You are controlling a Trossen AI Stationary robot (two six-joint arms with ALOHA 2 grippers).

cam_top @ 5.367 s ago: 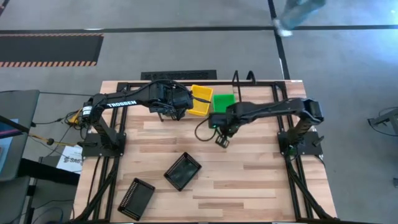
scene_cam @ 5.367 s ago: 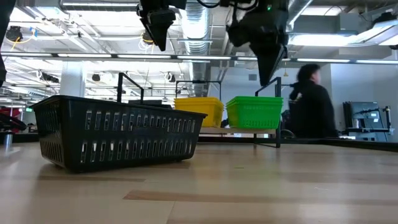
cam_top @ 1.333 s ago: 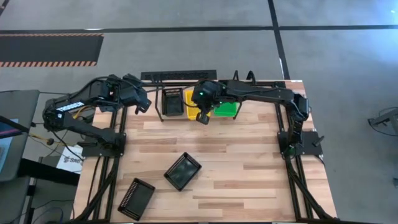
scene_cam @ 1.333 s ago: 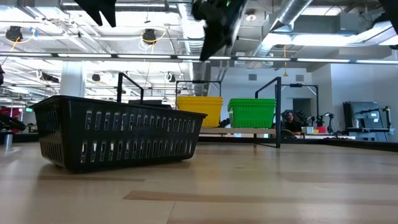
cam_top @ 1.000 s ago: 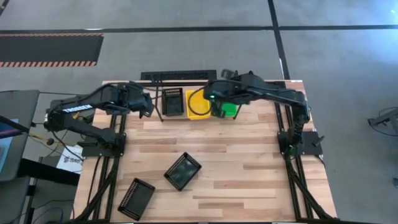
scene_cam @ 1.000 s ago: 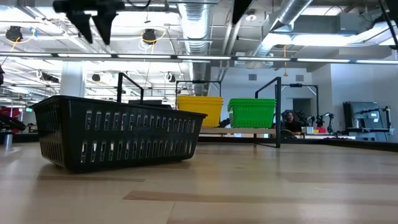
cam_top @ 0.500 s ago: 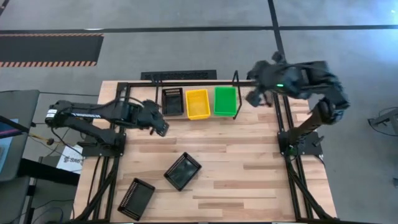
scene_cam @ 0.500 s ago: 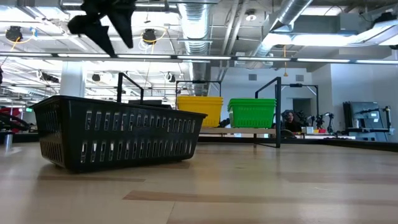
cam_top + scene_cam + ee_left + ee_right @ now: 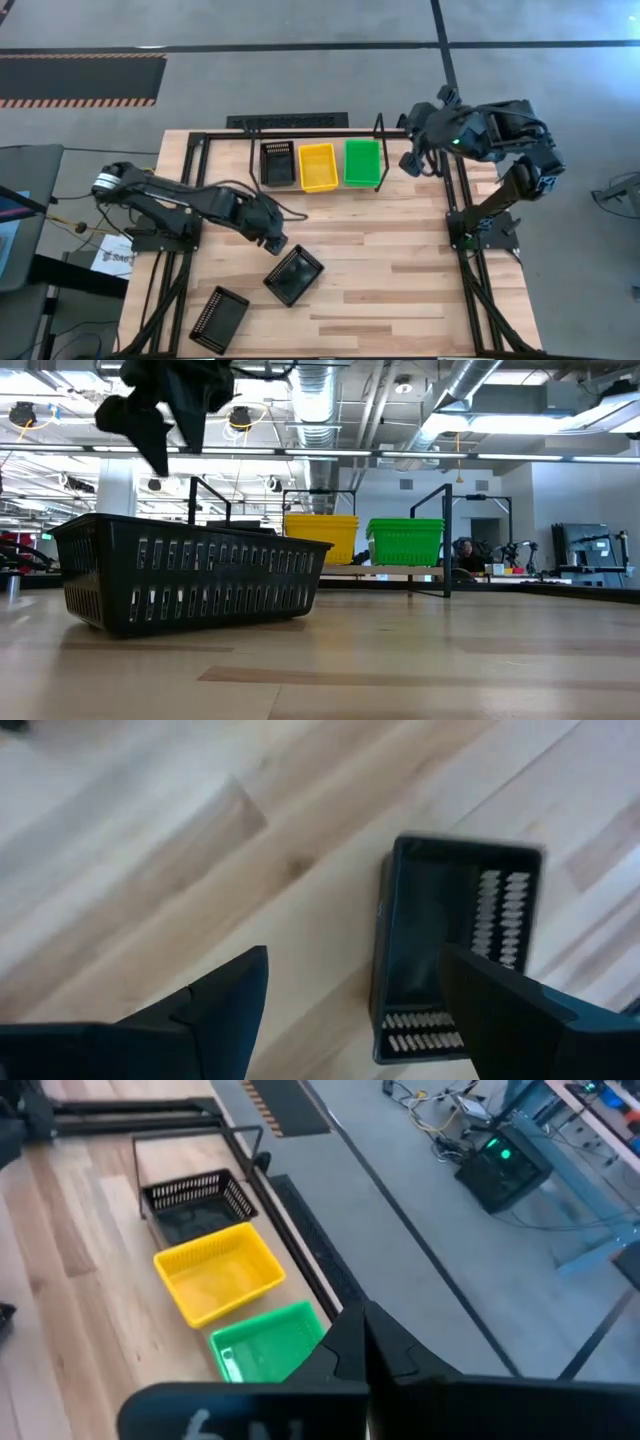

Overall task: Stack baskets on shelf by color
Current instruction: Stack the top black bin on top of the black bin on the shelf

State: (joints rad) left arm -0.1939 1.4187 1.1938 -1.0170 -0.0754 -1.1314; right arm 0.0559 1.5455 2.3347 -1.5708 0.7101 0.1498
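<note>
The shelf [image 9: 253, 168] stands at the table's far edge and holds a black basket [image 9: 277, 163], a yellow basket [image 9: 318, 166] and a green basket [image 9: 362, 162] side by side on its base. Another black basket [image 9: 293, 275] rests on its bottom at the table's middle, and a third [image 9: 218, 318] lies near the near left corner. My left gripper [image 9: 272, 240] hangs open just left of and above the middle black basket [image 9: 450, 955]. My right gripper [image 9: 408, 162] is shut, raised beside the shelf's right end.
Black frame rails [image 9: 190, 200] run along the table's left and right sides. Bare wood [image 9: 400, 270] spreads across the table's right half. In the low view the middle black basket [image 9: 190, 585] stands in front of the shelf's yellow [image 9: 322, 538] and green [image 9: 405, 540] baskets.
My left gripper has swung from beside the shelf's left end toward the near edge and rightward, ending next to the middle black basket. My right arm has drawn back from over the yellow and green baskets to the table's far right side. The baskets have kept their places.
</note>
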